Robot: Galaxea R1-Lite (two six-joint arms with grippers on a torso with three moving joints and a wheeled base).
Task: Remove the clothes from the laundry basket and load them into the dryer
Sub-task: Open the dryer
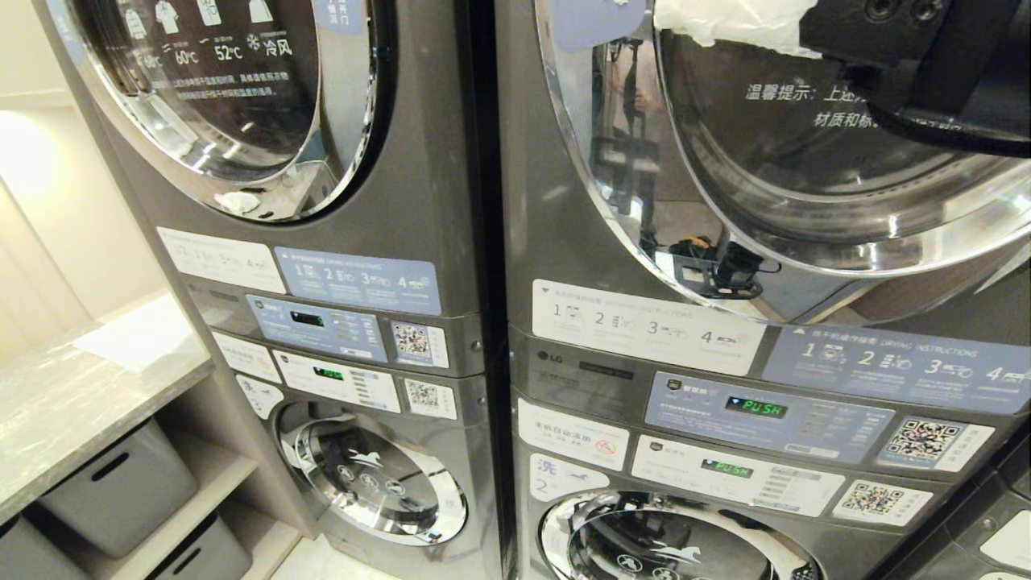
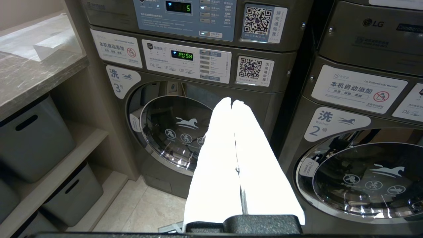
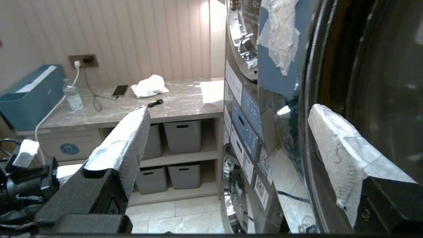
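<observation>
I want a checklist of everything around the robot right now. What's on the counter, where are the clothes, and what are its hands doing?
Surface: grey marble counter beside the machines, bins on shelves below.
Job's things: upper right dryer, its round door ajar; no clothes or laundry basket seen.
Clutter: white cloth, phone, water bottle, teal box, white sheet.
Grippers: right gripper open, empty, raised at the dryer door; left gripper shut, empty, pointing at the lower washer.
Cables: charger lead from the wall socket to the phone; small black cable.
Surroundings: two stacked machine towers, panelled wall, tiled floor.
</observation>
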